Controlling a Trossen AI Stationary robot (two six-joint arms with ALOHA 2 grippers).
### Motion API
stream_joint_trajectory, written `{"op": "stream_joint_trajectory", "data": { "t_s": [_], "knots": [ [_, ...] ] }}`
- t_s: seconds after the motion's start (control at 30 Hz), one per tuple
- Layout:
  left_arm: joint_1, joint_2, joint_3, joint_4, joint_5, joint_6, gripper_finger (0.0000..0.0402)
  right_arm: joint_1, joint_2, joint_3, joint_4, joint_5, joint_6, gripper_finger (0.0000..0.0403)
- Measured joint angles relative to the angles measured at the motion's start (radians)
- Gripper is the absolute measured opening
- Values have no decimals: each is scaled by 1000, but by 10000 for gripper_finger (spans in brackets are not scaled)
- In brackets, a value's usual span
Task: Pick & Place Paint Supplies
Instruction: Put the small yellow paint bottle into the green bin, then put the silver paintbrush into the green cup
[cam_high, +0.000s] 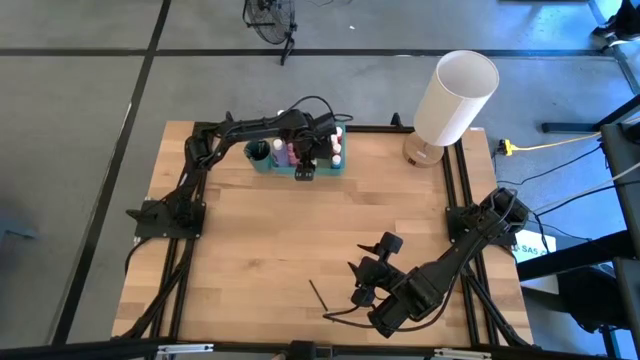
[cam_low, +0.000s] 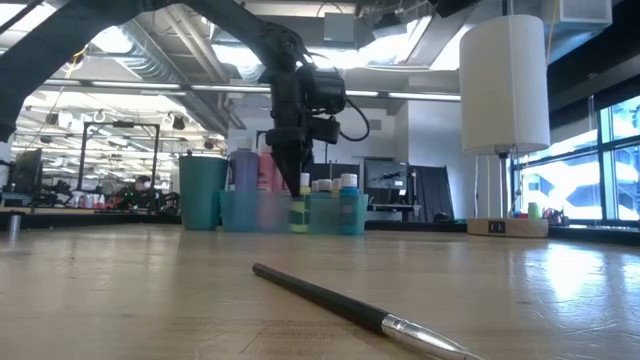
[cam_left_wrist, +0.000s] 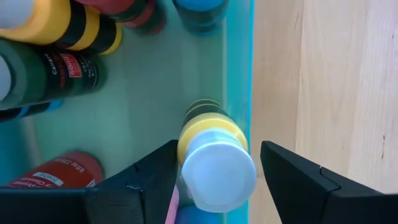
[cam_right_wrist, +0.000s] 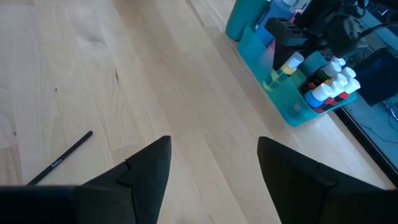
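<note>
The white lamp (cam_high: 455, 100) stands at upper right of the high view. At upper centre, the green tray (cam_high: 262, 165) holds paint bottles; the left gripper (cam_high: 305, 172) straddles a yellow bottle (cam_left_wrist: 214, 158) there, fingers spread, released. Lower right, the right gripper (cam_high: 360, 283) hangs released near a paintbrush (cam_high: 318, 295).

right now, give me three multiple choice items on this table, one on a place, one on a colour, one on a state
1. Where is the paintbrush?
A. in the tray
B. on the bare table near the right hand
C. under the lamp

2. What colour is the bottle between the left hand's fingers?
A. yellow
B. purple
C. green

3. How are the left hand's fingers set?
A. shut tight
B. open, either side of the cap
C. out of view

Answers: 1 B, it lies alone on the wood by the right hand; 2 A, yellow body under a white cap; 3 B, gaps show beside the cap.
</note>
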Motion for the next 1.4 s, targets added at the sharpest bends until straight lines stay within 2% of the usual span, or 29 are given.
{"op": "stream_joint_trajectory", "data": {
  "t_s": [0.7,1.17,1.4],
  "knots": [
    [-8,-4,11,-6,-41,-2,224,0,0,0,0,-2,0,242],
    [-45,-6,161,-116,-54,-18,224,0,0,0,1,-8,7,242],
    [-64,-6,246,-218,-139,-21,224,1,0,0,0,-10,7,242]
  ]
}}
